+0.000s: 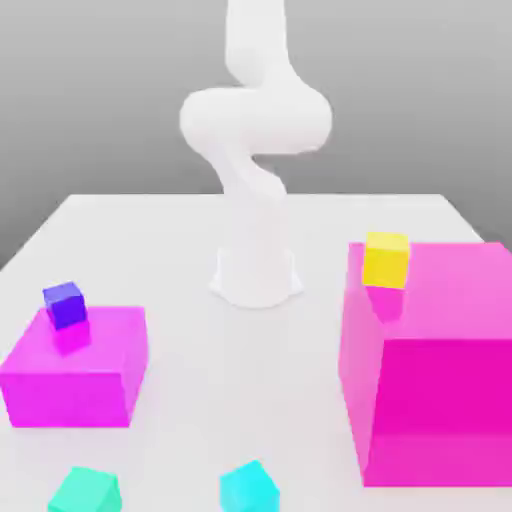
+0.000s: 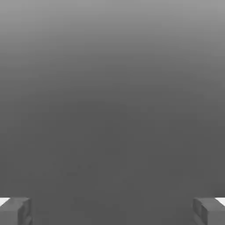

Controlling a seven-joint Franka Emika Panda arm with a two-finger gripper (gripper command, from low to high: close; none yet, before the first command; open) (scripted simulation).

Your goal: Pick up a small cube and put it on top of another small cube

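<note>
The tool (image 2: 112,211) stood spread wide, its fingertips (image 2: 15,211) far apart with nothing between them, facing blank grey. The cyan cube (image 1: 248,487) lay on the tabletop (image 1: 190,380) near the front edge, just beside a greener teal cube (image 1: 85,490). The yellow cube (image 1: 386,259) sat on the corner of the tall magenta block (image 1: 440,400). Risks, as I judged them: grabbing the teal lookalike, or nudging the yellow cube off its corner perch during placement.

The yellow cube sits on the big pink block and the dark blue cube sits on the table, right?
Not quite. The yellow cube is on the big pink block, but the dark blue cube sits on the small pink block, not the table, as the exterior view shows.
</note>
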